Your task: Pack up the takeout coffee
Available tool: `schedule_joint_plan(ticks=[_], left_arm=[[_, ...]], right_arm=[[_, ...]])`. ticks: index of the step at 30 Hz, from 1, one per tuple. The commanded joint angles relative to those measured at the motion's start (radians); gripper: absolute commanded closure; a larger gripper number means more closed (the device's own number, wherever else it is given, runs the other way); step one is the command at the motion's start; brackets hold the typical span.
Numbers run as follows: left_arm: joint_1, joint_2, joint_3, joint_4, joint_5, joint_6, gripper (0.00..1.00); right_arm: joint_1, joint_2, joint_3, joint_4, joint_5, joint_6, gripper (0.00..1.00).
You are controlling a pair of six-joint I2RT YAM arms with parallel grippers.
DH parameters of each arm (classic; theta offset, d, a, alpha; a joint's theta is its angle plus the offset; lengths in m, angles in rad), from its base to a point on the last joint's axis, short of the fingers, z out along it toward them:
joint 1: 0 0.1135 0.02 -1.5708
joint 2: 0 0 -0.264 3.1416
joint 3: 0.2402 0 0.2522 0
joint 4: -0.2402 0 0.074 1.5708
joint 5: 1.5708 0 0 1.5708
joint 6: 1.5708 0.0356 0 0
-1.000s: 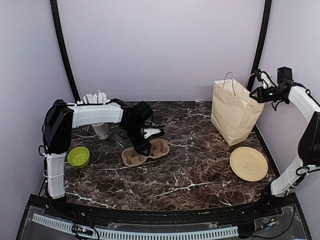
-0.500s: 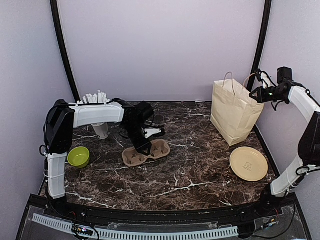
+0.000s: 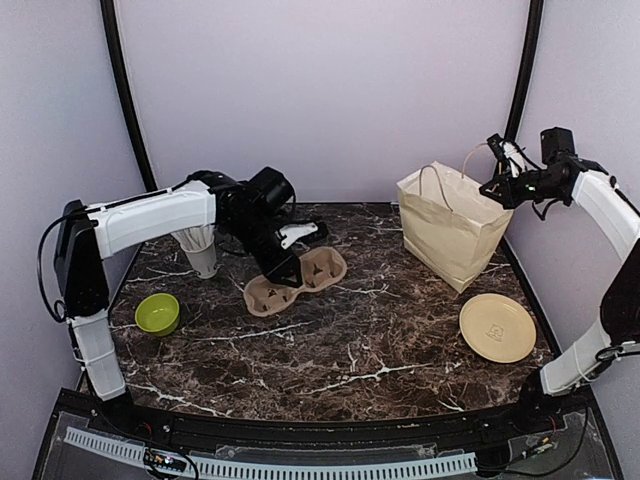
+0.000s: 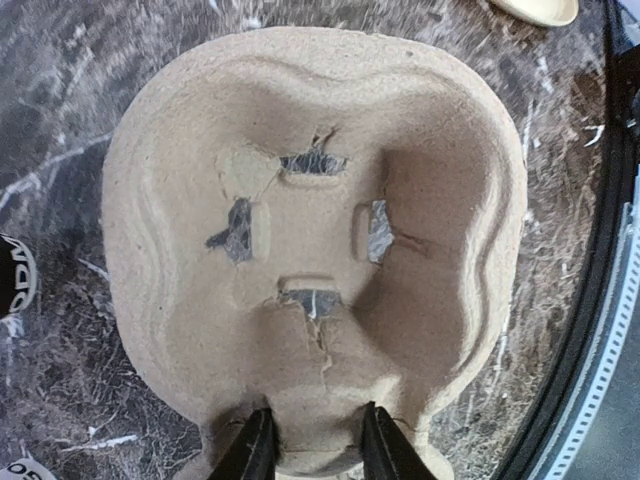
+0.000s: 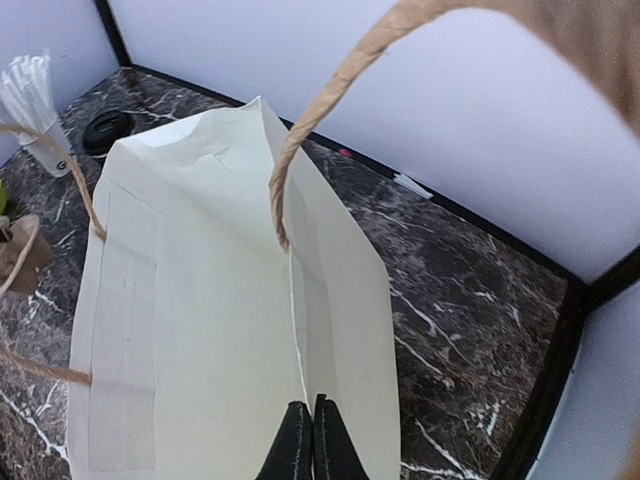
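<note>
left claw (image 4: 312, 445) pinches the narrow middle of the moulded cup carrier (image 4: 320, 170), one finger on each side of the ridge; both cup wells of the carrier hold nothing. right claw (image 5: 311, 440) is pressed together on the top edge of the paper bag (image 5: 200, 300), which leans with its mouth open. takeout coffee (image 5: 105, 130) shows only as a dark round lid by the back wall, near the cup of straws (image 5: 40, 120), well apart from the bag.
</note>
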Motion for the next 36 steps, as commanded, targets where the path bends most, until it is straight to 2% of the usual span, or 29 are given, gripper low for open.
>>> schedule_joint_plan(ticks=[1,5,10,14,18,23,30,36], left_arm=[[-0.007,-0.199,0.038,-0.005,0.069,-0.029,0.68],[-0.010,-0.331,0.050,0.062,0.112,-0.035,0.68],[-0.012,-0.470,0.056,0.181,0.174,-0.082,0.68],[-0.015,-0.527,0.025,0.345,0.311,-0.133,0.68],[-0.031,-0.506,0.040,0.473,0.382,-0.159,0.69],[-0.085,-0.462,0.087,0.533,0.398,-0.141,0.69],[-0.138,-0.422,0.052,0.629,0.399,-0.112,0.69],[-0.201,-0.361,0.054,0.675,0.418,-0.077,0.69]], right_arm=[[0.087,-0.043,-0.013,-0.099,-0.066,-0.132,1.00],[0.211,-0.068,-0.033,-0.153,-0.085,-0.202,1.00],[0.362,-0.077,-0.083,-0.161,-0.062,-0.208,1.00],[0.468,-0.059,-0.080,-0.183,-0.046,-0.205,1.00],[0.542,-0.042,-0.035,-0.227,-0.043,-0.204,1.00],[0.583,-0.028,0.065,-0.295,-0.063,-0.178,1.00],[0.606,-0.021,0.035,-0.292,-0.114,-0.156,1.00],[0.608,-0.003,0.074,-0.310,-0.174,-0.141,1.00]])
